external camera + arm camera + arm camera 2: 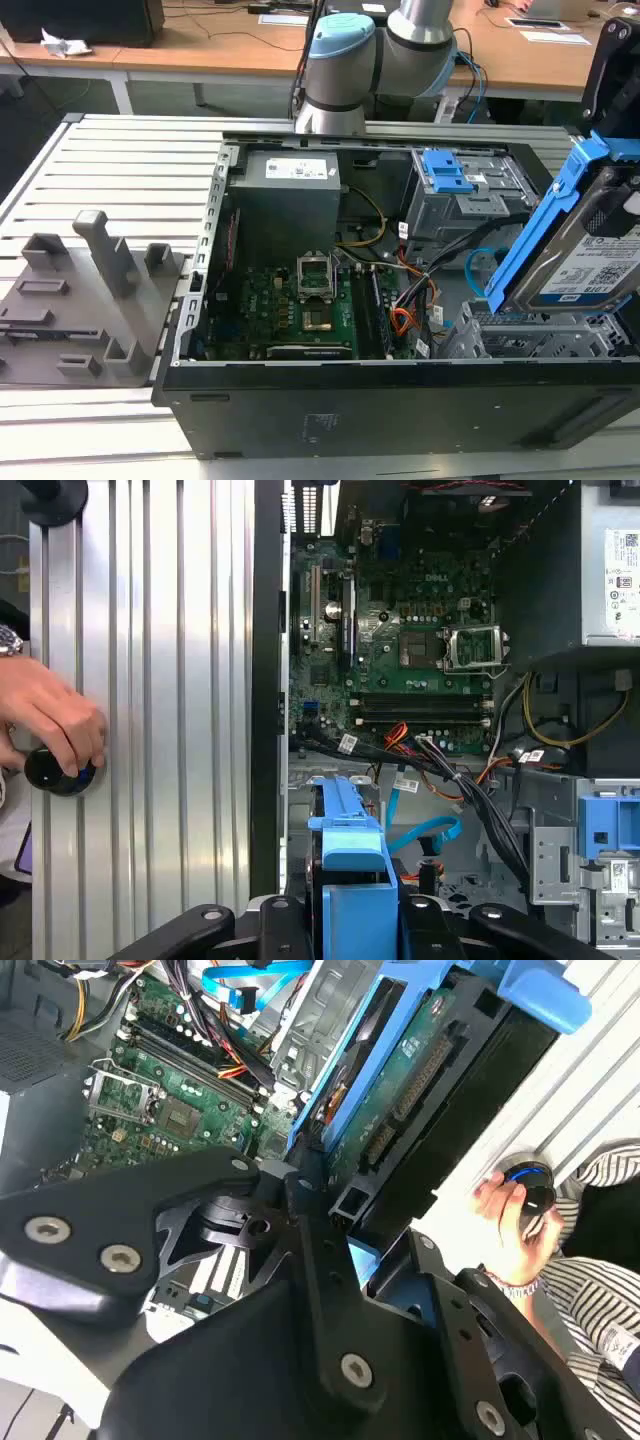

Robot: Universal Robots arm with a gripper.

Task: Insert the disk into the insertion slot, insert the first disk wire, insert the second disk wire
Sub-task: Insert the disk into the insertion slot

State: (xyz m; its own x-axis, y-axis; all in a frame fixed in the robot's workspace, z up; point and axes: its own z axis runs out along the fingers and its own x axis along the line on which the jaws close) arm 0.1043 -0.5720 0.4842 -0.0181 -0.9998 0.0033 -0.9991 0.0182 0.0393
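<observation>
At the case's corner on the exterior view's right, the gripper [352, 925] is clenched on the disk [592, 262], its jaws pinching the blue frame [348, 852] from either side. The disk hangs steeply tilted, label face outward. Its long axis slopes down from the gripper toward the insertion slot [525, 338], which lies directly under the lower end. Lower edge is just above the cage mouth; I cannot tell whether it touches. Not seated: most of the drive stands clear of the opening. The single arm is the only thing on the disk. The first disk wire [402, 320], the orange-red-black bundle, lies loose on the case floor beside the motherboard [400, 630]. The second disk wire [478, 262], light blue, loops between the cage and the grey bay [455, 195] with the blue latch. Neither plug is near the drive. The computer case [400, 400] lies open, side up, on a ribbed aluminium table [130, 160]. A grey fixture block [90, 290] rests right beside the case on the exterior view's left. A person's hand [52, 720] rests on a black knob [60, 772] on the table, outside the case wall. Wooden desks run behind the arm's base.
</observation>
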